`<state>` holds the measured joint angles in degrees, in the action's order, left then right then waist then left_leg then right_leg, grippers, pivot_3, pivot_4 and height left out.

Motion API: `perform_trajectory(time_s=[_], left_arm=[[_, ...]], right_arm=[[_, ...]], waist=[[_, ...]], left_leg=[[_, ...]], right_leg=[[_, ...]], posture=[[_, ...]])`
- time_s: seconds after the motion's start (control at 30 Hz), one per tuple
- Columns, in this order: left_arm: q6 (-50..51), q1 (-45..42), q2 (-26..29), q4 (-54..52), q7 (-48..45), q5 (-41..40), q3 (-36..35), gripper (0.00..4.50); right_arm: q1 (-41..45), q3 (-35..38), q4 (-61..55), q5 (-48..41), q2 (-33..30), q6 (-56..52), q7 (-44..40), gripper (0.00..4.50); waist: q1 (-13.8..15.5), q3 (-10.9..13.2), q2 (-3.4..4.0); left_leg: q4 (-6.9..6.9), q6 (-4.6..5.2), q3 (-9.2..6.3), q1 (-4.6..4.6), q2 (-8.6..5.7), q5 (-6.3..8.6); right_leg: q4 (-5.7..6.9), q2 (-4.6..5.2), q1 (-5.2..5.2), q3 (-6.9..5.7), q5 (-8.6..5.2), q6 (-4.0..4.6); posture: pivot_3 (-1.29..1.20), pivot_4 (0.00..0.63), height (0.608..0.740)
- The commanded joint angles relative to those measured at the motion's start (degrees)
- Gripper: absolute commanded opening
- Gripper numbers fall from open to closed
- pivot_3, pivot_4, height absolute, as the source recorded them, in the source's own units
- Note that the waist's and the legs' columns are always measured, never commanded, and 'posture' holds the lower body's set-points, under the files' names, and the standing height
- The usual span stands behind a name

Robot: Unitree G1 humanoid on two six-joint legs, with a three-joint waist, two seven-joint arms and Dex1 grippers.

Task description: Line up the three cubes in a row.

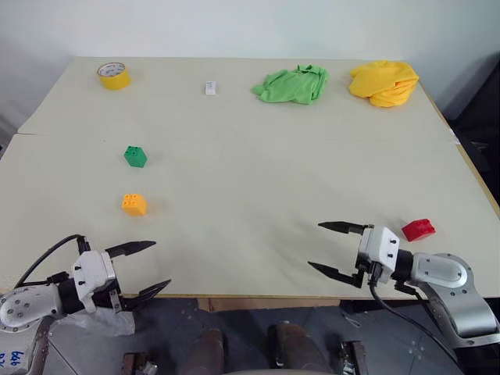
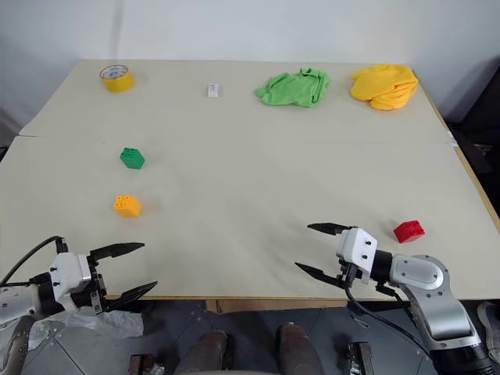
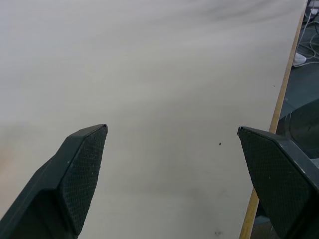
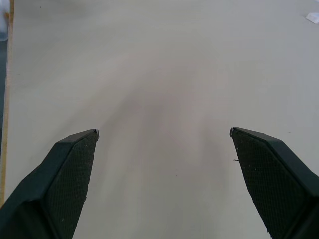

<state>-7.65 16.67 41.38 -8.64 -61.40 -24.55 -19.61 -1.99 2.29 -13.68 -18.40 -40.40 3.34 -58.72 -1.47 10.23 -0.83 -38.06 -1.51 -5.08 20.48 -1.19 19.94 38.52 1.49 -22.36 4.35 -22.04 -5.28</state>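
A: On the table [image 1: 258,180], left side, green cube [image 1: 135,156] sits just beyond the orange-yellow cube [image 1: 133,205], near each other, not touching. Red cube [image 1: 419,229] is way off on the right, close to the near edge.

B: Grippers?

A: Left gripper [image 1: 150,269] hangs at the near edge, fingers spread wide, nothing between them. Right gripper [image 1: 336,250] is over the near right part of the table, also wide open and empty. Red cube lies beside that arm's wrist, behind the fingertips.

B: So nothing lined up yet.

A: Two on the left roughly form a start of a row, the red one is well apart. My read: red has to travel across.

B: Risks?

A: Right gripper points away from the red cube, so it has to back up and turn. The wrist or forearm could knock the cube off the near edge during that. Also the cube looks tilted, studs not squarely up, so a pinch might slip or flip it.

B: Left side?

A: If the left arm reaches in low, an open finger could shove the orange-yellow cube and spoil the spacing with the green one.

B: Clutter?

A: Yellow tape roll [image 1: 114,75], small white block [image 1: 210,88], green cloth [image 1: 293,84], yellow cloth [image 1: 383,82] along the far edge. Well away, low risk.
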Motion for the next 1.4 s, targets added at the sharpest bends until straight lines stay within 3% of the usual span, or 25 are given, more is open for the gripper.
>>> perform_trajectory(time_s=[0.03,0.3,0.43,0.53,0.7,0.8,0.93,1.03,1.2,1.33,1.4], left_arm=[[0.2,0.6,0.3,-1.2,0.1,-0.4,-0.4,4.44],[3.2,1.1,0.0,-3.3,-0.1,-1.4,0.3,4.44],[8.3,-3.8,-0.4,-6.6,3.1,-1.5,3.6,4.44],[10.3,-9.8,-1.7,-8.7,4.2,-1.5,8.0,4.44],[16.5,-19.6,-2.9,-10.7,1.1,-4.1,16.2,4.44],[20.1,-22.6,-2.6,-9.8,0.1,-5.3,18.1,4.44],[20.6,-24.0,-2.9,-7.8,-0.3,-4.4,18.7,4.44],[19.3,-24.6,-3.0,-6.5,-0.8,-3.8,18.3,4.44],[16.5,-25.7,-3.3,-3.5,-0.9,-2.4,17.6,4.44],[14.9,-26.2,-3.8,-2.2,-1.0,-1.6,17.9,4.44],[14.5,-26.1,-4.0,-2.1,-0.9,-1.5,18.0,4.44]], right_arm=[[-1.2,0.6,-2.8,-0.8,-0.8,0.2,-0.5,4.44],[-3.8,1.2,-5.0,-0.7,-0.6,-0.6,0.8,4.44],[-6.6,5.6,-7.9,-3.6,0.2,-4.9,5.0,4.44],[-9.7,12.0,-10.3,-6.7,0.9,-8.6,9.2,4.44],[-15.9,29.5,-11.2,-10.2,3.4,-13.0,18.1,4.44],[-20.9,40.0,-7.9,-11.0,4.9,-14.0,20.7,4.44],[-23.2,46.7,-1.1,-13.9,4.9,-17.6,21.5,4.44],[-24.3,47.7,-0.1,-16.1,3.1,-21.7,19.7,4.44],[-18.4,46.0,-7.4,-25.6,-2.9,-35.4,22.8,4.44],[-12.1,43.0,-8.6,-30.2,-6.4,-45.6,27.7,4.44],[-8.9,37.3,-8.0,-27.1,-9.6,-49.7,30.1,4.44]], waist=[[-0.1,0.0,0.0],[0.0,0.0,0.0],[0.5,0.0,0.0],[1.3,0.0,0.02],[1.8,0.0,0.06],[1.7,-0.1,0.13],[0.9,-0.1,0.13],[0.5,-0.1,0.16],[-0.5,-0.1,0.25],[0.0,-0.1,0.22],[0.2,-0.1,0.21]], left_leg=[[0.0,0.01,0.0,0.0,0.0,0.0],[-0.01,0.0,0.0,-0.01,0.0,0.0],[-0.02,0.0,-0.02,0.0,0.0,0.0],[-0.08,0.01,-0.02,0.01,-0.03,-0.02],[-0.09,-0.14,-0.02,0.04,-0.05,-0.1],[0.03,-0.13,0.01,0.06,-0.04,-0.09],[0.09,0.0,0.19,0.0,-0.02,-0.03],[0.08,0.17,0.36,-0.2,-0.02,-0.02],[0.07,0.18,0.55,-0.32,-0.02,-0.16],[0.04,0.22,0.54,-0.29,0.0,-0.22],[0.03,0.23,0.5,-0.22,-0.01,-0.22]], right_leg=[[0.0,0.0,0.0,0.01,0.0,0.0],[0.01,-0.01,0.0,0.01,0.0,0.0],[0.01,0.01,0.02,-0.01,0.0,0.0],[0.04,0.02,0.04,0.0,0.01,-0.02],[0.04,0.0,0.03,-0.01,0.03,-0.04],[0.0,-0.01,-0.02,0.01,0.03,-0.04],[-0.02,-0.05,-0.01,0.21,0.02,-0.04],[0.06,-0.05,0.08,0.41,0.03,-0.05],[0.16,-0.07,0.13,0.62,0.18,-0.11],[0.11,-0.08,0.12,0.63,0.27,-0.14],[0.03,-0.06,0.1,0.6,0.28,-0.16]], posture=[[0.0,0.15,0.74],[0.0,0.15,0.74],[0.0,0.15,0.74],[0.0,0.15,0.74],[0.0,0.15,0.74],[0.0,0.15,0.74],[0.0,0.15,0.74],[0.0,0.15,0.74],[0.0,0.15,0.74],[0.0,0.15,0.74],[0.0,0.15,0.74]])
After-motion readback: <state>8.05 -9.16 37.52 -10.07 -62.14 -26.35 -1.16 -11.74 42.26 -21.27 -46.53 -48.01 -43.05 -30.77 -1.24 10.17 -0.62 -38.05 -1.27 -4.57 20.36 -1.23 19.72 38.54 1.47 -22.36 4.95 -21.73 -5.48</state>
